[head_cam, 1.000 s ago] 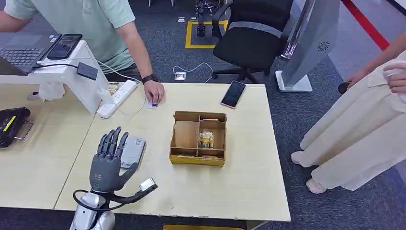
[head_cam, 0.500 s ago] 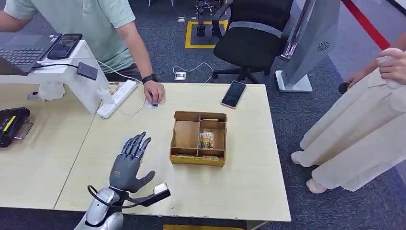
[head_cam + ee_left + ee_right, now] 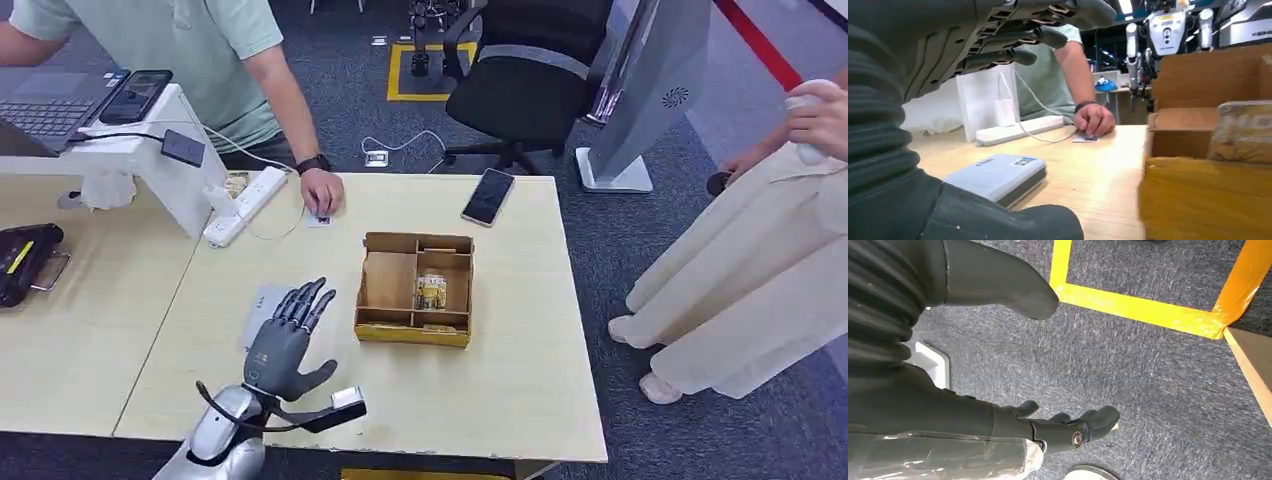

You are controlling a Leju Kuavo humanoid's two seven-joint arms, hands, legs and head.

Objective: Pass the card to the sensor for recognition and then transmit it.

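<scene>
Head view, lower left of centre: the left hand (image 3: 283, 338) hovers above the table (image 3: 520, 340) with fingers spread and nothing held, partly covering the grey sensor (image 3: 258, 300), a flat box lying on the tabletop. Left wrist view: the sensor (image 3: 998, 176) lies just beyond the left hand's thumb. Upper centre of the head view: the card (image 3: 318, 218) lies flat near the table's far edge under a person's hand (image 3: 322, 190). A white power strip (image 3: 245, 206) lies to its left; a phone (image 3: 488, 196) lies to its right. At centre, the cardboard box (image 3: 414, 288) is split into compartments; one right-hand compartment holds a small patterned packet (image 3: 431, 291). Right wrist view: the right hand (image 3: 1048, 427) hangs above grey carpet, fingers loosely curled and holding nothing.
</scene>
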